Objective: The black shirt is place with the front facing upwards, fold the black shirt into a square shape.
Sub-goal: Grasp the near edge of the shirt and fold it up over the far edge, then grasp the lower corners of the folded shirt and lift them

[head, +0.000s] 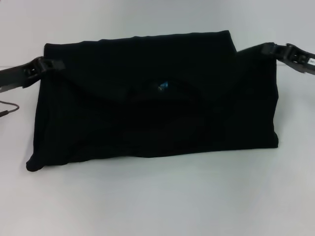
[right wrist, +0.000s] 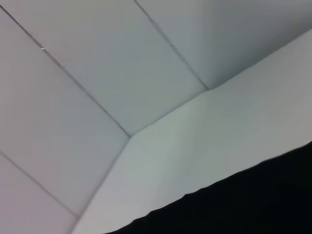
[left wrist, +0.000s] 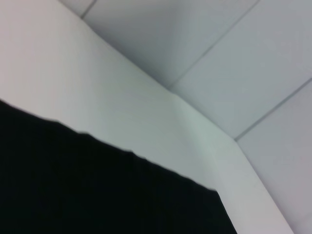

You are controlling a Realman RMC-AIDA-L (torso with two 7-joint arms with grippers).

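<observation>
The black shirt (head: 152, 98) lay on the white bench (head: 157, 201) as a wide folded rectangle, blue label mark (head: 163, 86) upward. The left gripper (head: 47, 65) and right gripper (head: 268, 48) sat at the shirt's 2 far corners; the right was closed on the cloth, but the left's finger state could not be told. Judged step: mid-fold; next, halving widthwise toward a square.

1. The black shirt (head: 152, 98) is seen folded into a wide block on the white table (head: 157, 201).
2. A small blue mark (head: 163, 86) is shown near the shirt's middle.
3. The left gripper (head: 47, 65) is placed at the shirt's upper left corner.
4. The right gripper (head: 268, 49) is placed at the upper right corner.
5. A thin cable (head: 9, 109) is seen by the left edge.
</observation>
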